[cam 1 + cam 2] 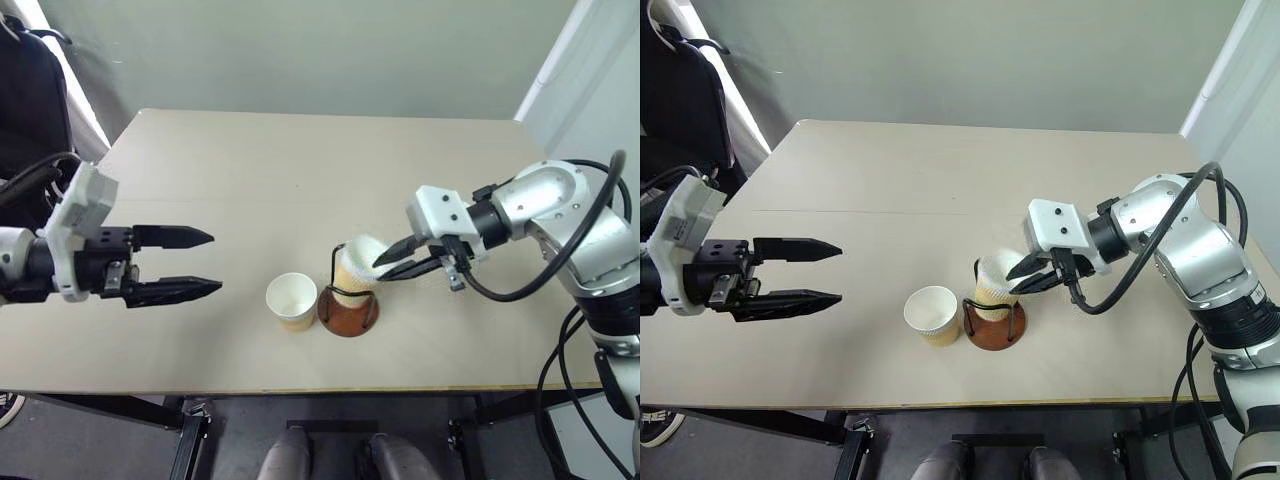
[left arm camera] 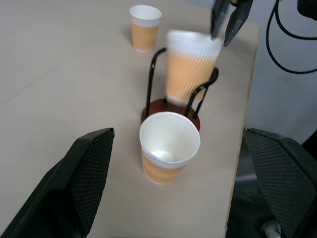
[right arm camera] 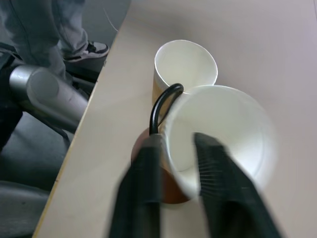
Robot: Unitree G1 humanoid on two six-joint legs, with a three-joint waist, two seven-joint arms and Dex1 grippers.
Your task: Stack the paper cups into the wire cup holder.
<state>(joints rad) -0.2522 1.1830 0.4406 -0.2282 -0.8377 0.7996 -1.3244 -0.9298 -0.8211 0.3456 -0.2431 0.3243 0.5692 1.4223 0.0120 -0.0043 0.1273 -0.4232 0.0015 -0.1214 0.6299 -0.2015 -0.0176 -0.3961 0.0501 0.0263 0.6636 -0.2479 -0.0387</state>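
A paper cup [image 1: 358,262] sits tilted inside the wire cup holder [image 1: 348,305], and it leans toward the right tool [image 1: 402,262]. The wire loops hug its sides, so it cannot fall over. One black finger of the right tool is inside the cup's rim and the other is outside, straddling the rim. There is a small gap between the fingers, so the pinch looks like it is letting go, but I cannot tell for sure if the cup is free. I think this is the moment the cup is being dropped into the holder.

A second paper cup [image 1: 292,300] stands upright on the bench [image 1: 300,170], just beside the holder, on the side toward the left tool [image 1: 190,263]. Its mouth faces up, so it is easy to pinch by the rim. I think it goes in next, on top of the tilted one.

A third paper cup [image 2: 145,27] stands upright too, farther off on the bench, as the left wrist view shows.

The left tool hovers above the bench, well apart from the cups. Its fingers are spread wide and hold nothing. It points toward the cups and looks like it is waiting.

The tilted cup may need to sit straight, or the next cup may not slide in.
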